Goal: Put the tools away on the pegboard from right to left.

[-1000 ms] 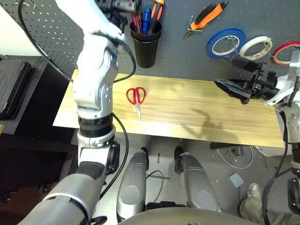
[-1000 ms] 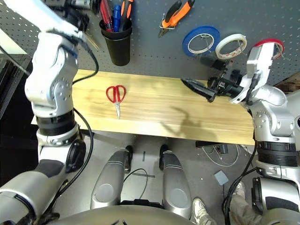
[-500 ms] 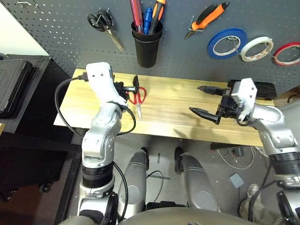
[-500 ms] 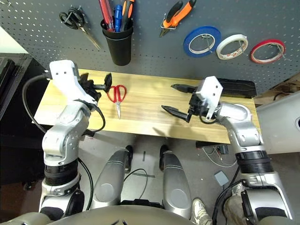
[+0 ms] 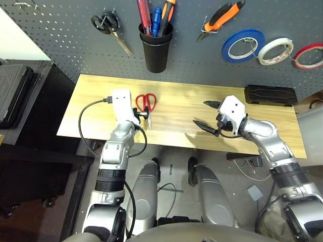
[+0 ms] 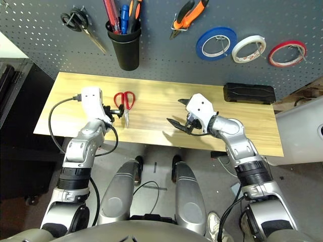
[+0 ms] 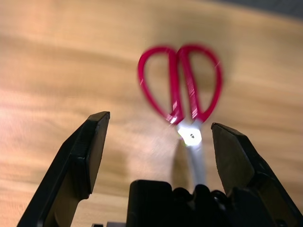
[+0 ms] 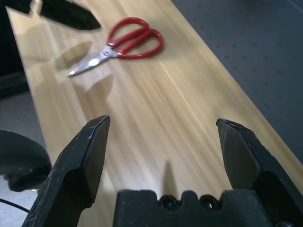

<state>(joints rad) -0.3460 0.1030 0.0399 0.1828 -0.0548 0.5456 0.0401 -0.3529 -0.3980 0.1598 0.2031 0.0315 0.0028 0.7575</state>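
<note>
- Left eye view: we see the red-handled scissors (image 5: 146,105) lying flat on the wooden counter (image 5: 86,106), left of centre in the frame, handles toward the pegboard (image 5: 60,35) and blades pointing at the near edge.
- Our left pincer (image 5: 142,114) hovers well above the counter beside the scissors' blades, on their left, with its fingers spread apart and nothing between them.
- Left wrist view: we look along the two black fingers (image 7: 90,146); the scissors' pivot and blade show in the gap between them, the red loops beyond the tips. Neither finger touches the blades.
- Our right pincer (image 5: 207,117) sits right of centre above the counter, well apart from the scissors, jaws wide and empty, pointing toward picture left.
- Along the top of the frame the pegboard carries black-handled scissors (image 5: 108,27) at upper left, a black cup (image 5: 155,48) with upright tools in it, then orange-and-black-handled needle-nose pliers (image 5: 222,20) on a hook.
- Further right hang a blue tape roll (image 5: 243,45), a white tape roll (image 5: 275,51) and a thin red tape ring (image 5: 309,56) at the right edge.
- A flat black case (image 5: 270,95) lies on the counter's far right, by the pegboard.
</note>
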